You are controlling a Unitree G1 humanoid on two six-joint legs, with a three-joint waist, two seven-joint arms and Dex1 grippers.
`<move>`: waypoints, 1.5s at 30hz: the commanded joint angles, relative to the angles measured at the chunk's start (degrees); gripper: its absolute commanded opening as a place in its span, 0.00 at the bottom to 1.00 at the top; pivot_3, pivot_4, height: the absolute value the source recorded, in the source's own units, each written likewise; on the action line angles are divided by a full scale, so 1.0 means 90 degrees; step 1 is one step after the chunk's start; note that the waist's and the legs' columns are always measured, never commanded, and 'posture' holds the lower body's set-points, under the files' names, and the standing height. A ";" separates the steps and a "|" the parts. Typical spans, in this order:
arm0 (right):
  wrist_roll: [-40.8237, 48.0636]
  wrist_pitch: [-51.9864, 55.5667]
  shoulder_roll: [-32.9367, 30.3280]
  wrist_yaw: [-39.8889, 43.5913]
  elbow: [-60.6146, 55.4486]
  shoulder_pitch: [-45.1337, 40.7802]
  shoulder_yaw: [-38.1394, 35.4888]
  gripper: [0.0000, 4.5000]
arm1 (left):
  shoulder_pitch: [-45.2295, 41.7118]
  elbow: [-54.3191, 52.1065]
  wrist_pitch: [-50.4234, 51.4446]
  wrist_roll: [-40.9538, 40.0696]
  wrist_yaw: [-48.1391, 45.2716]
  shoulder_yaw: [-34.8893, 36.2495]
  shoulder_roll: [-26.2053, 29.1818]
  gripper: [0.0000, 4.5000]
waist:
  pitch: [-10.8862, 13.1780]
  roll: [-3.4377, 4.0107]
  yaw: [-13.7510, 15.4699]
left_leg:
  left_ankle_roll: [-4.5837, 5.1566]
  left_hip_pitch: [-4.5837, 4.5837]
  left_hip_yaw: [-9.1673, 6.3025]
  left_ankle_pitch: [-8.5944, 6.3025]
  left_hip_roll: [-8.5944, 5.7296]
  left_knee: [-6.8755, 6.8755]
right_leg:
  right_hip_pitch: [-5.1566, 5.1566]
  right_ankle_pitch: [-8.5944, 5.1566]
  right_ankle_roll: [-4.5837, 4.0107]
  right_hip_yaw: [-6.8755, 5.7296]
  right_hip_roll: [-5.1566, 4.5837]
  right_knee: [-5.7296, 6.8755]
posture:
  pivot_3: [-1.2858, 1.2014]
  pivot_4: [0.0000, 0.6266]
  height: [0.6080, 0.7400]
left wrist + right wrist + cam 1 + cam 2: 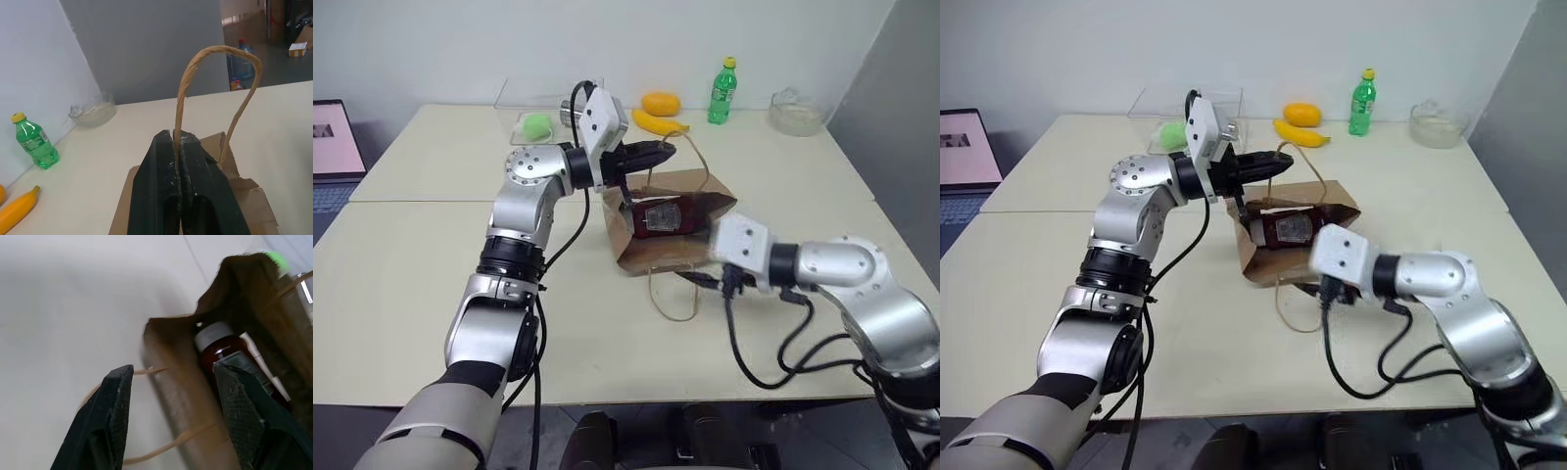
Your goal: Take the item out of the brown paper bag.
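The brown paper bag [656,257] lies on the table with one side lifted. My left gripper [668,150] is shut on one of its tan loop handles [215,49] and holds it up, level, above the bag. The other handle trails on the table toward me. Through the bag's mouth the item [663,217] shows, a red bottle with a pale label, and its white cap [215,335] faces left. My right gripper [171,374] hovers open just in front of the mouth, pointing into it, with nothing between its fingers.
At the back of the table stand a green soda bottle [723,91], a banana [656,122], an orange fruit [661,102], a glass bowl [795,111] and a clear box [533,98] holding a green object. A laptop [333,137] sits far left.
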 commanded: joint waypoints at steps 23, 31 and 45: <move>-0.4346 -0.3534 0.1811 -0.2071 0.6750 -0.2578 0.2374 0.99 | -0.0219 -0.0296 -0.0254 -0.0023 0.0010 0.0058 0.0331 0.00 | 0.0001 0.0002 -0.0047 | 0.0000 -0.0016 0.0004 0.0000 -0.0005 -0.0001 | -0.0017 0.0018 -0.0029 0.0002 -0.0017 0.0012 | 0.52 0.24 1.00; -0.4599 -0.4114 0.2349 -0.2383 0.8226 -0.3073 0.2371 0.99 | -0.0179 -0.0350 -0.0228 -0.0028 0.0024 0.0065 0.0357 0.00 | 0.0001 0.0002 -0.0130 | 0.0000 -0.0007 0.0001 0.0000 -0.0002 -0.0002 | -0.0018 0.0020 -0.0033 0.0010 -0.0020 0.0023 | 0.52 0.24 1.00; -0.4768 -0.4861 0.3049 -0.2775 1.0621 -0.3694 0.2433 0.99 | -0.0197 -0.0398 -0.0114 -0.0060 0.0111 0.0126 0.0425 0.00 | -0.0001 0.0002 -0.0162 | 0.0001 0.0071 0.0006 0.0001 -0.0001 -0.0009 | 0.0030 0.0007 -0.0011 0.0043 -0.0013 0.0038 | 0.52 0.24 1.00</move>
